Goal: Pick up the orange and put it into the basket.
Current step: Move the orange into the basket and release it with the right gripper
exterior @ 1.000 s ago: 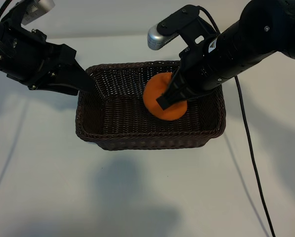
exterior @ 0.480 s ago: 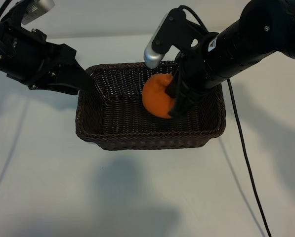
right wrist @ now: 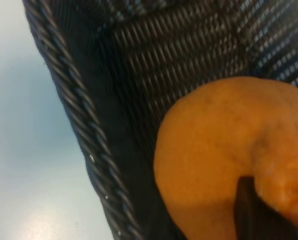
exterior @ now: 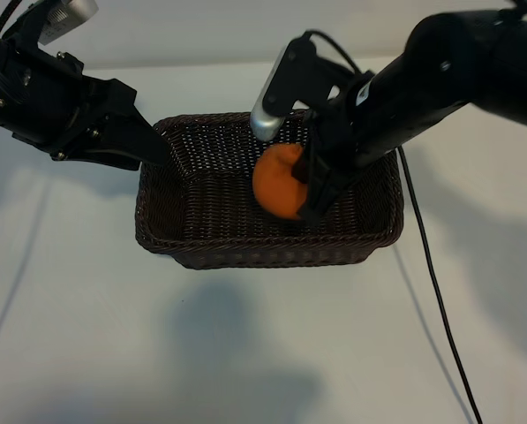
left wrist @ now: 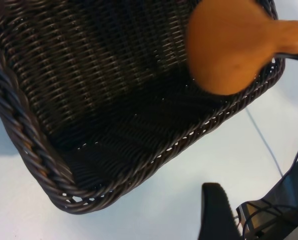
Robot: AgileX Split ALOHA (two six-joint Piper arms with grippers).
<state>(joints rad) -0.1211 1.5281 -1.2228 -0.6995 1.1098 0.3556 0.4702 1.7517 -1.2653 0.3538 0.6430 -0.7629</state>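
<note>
The orange point(exterior: 276, 181) hangs above the inside of the dark wicker basket point(exterior: 245, 256), towards its right half, with my right gripper point(exterior: 307, 194) shut on it from the right side. In the right wrist view the orange point(right wrist: 213, 145) fills the near field, with a dark fingertip point(right wrist: 248, 210) pressed into it and the basket wall point(right wrist: 74, 110) behind. My left gripper point(exterior: 153, 146) stays open at the basket's far left corner. The left wrist view shows the orange point(left wrist: 228, 45) over the basket point(left wrist: 19, 125), and one finger point(left wrist: 216, 215) of that gripper apart from the rim.
The basket stands in the middle of a white table point(exterior: 245, 353). A black cable point(exterior: 431, 283) runs down the table from the right arm, to the right of the basket.
The right arm's wrist has turned more upright and carried the orange a little to the left over the basket. The left arm has not moved.
</note>
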